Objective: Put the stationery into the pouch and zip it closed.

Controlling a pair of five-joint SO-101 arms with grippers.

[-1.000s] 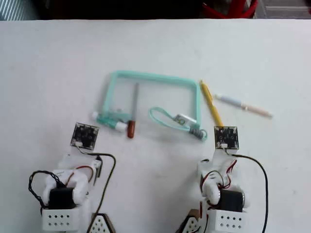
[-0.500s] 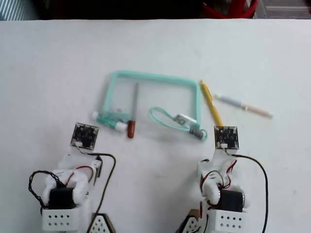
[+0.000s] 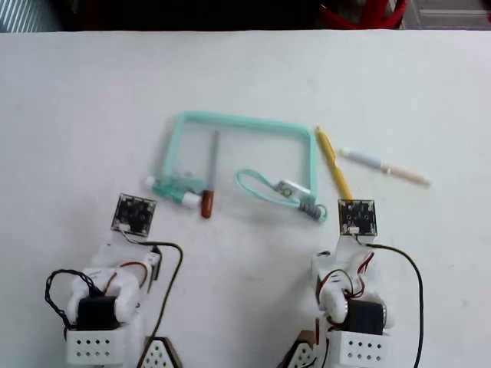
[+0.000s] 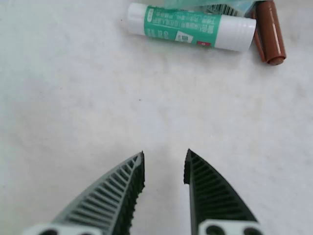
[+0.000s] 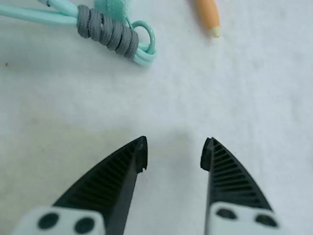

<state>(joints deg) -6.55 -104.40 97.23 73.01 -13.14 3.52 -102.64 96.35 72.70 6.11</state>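
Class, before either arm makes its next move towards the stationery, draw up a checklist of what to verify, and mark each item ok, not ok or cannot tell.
1. left pincer open and empty: ok.
2. right pincer open and empty: ok.
3. glue stick unobstructed ahead of the left pincer: ok.
4. yellow pen and pastel pen inside the pouch: not ok, both lie outside it.
5. pouch zip open: cannot tell.

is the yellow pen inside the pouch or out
Out. The yellow pen lies on the table just outside the right edge of the pouch, alongside it.
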